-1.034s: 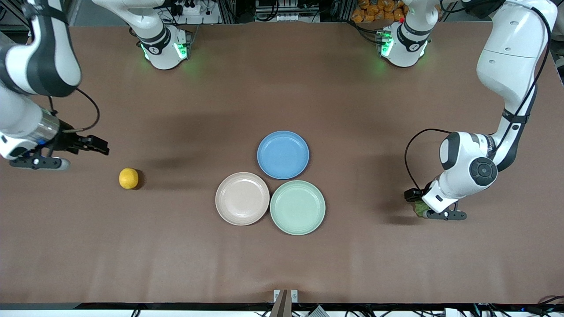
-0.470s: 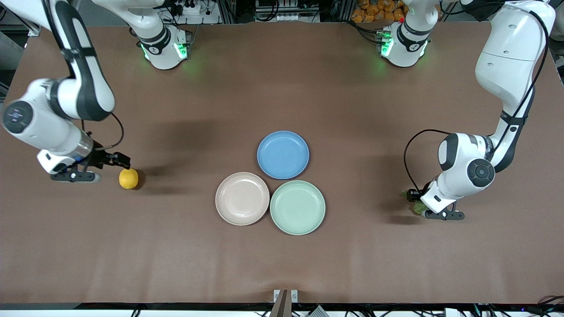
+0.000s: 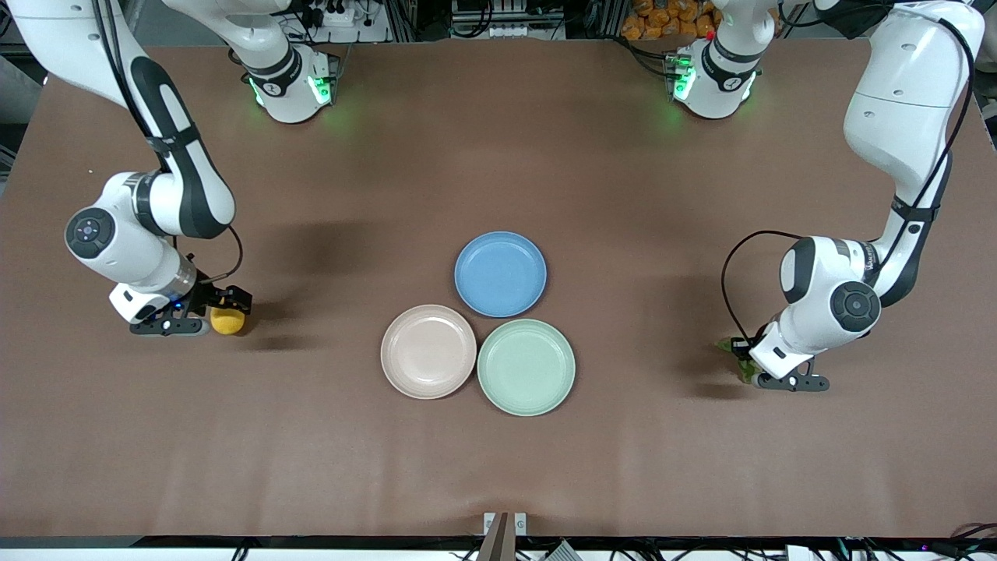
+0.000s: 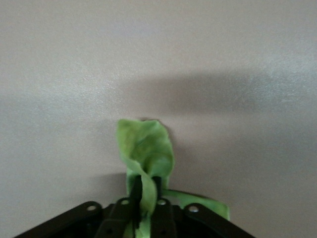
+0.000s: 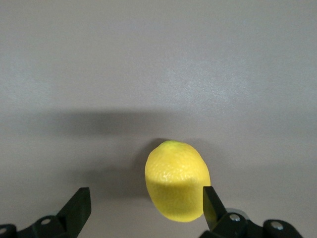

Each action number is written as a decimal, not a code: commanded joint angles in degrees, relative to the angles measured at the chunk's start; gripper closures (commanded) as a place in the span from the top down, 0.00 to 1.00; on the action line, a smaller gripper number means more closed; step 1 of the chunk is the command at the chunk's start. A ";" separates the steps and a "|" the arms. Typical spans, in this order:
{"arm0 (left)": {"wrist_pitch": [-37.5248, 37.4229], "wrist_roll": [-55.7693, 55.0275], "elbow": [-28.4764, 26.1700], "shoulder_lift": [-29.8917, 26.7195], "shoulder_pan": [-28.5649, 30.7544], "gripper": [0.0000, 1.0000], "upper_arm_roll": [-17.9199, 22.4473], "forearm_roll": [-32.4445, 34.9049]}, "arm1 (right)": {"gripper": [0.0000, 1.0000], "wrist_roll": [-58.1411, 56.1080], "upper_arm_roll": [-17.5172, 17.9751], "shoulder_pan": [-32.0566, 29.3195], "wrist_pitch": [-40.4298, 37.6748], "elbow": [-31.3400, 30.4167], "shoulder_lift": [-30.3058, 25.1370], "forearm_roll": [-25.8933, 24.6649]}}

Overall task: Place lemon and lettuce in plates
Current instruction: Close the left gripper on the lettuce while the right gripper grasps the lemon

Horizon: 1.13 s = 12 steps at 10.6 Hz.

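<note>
The lemon [image 3: 227, 322] lies on the table toward the right arm's end. My right gripper [image 3: 212, 313] is low at it and open. In the right wrist view the lemon [image 5: 177, 186] sits between the fingers, close to one fingertip [image 5: 209, 198], with the gripper [image 5: 144, 202] wide. My left gripper [image 3: 746, 366] is low over the table at the left arm's end, shut on the lettuce [image 3: 734, 347]. In the left wrist view the lettuce [image 4: 144, 144] is pinched in that gripper [image 4: 146, 187]. The beige-pink plate [image 3: 428, 351] and the mint green plate [image 3: 526, 366] sit empty mid-table.
A blue plate [image 3: 500, 273] touches the mint green plate, farther from the front camera. The brown table [image 3: 498, 452] spreads wide between the plates and each gripper.
My right arm has swung in and down, bringing its open gripper from beside the lemon to around it. My left gripper has stayed almost in place, holding the lettuce.
</note>
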 commanded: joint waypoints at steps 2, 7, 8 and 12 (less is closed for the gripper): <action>0.13 -1.18 1.45 -0.11 -0.38 0.00 0.45 2.12 | 1.00 -4.63 0.58 -2.43 4.45 0.13 2.96 0.13; -1.45 -1.36 2.24 -4.32 -3.36 0.00 0.36 2.12 | 1.00 -4.99 0.67 -2.61 9.64 0.57 7.79 0.13; -1.45 -1.36 2.24 -4.85 -3.37 0.00 -0.16 2.04 | 1.00 -4.99 0.58 -2.61 10.62 0.57 8.59 0.13; -1.45 -1.27 2.07 -5.47 -4.86 0.00 -1.40 2.12 | 1.00 -6.56 0.58 -3.32 11.50 0.66 9.56 0.12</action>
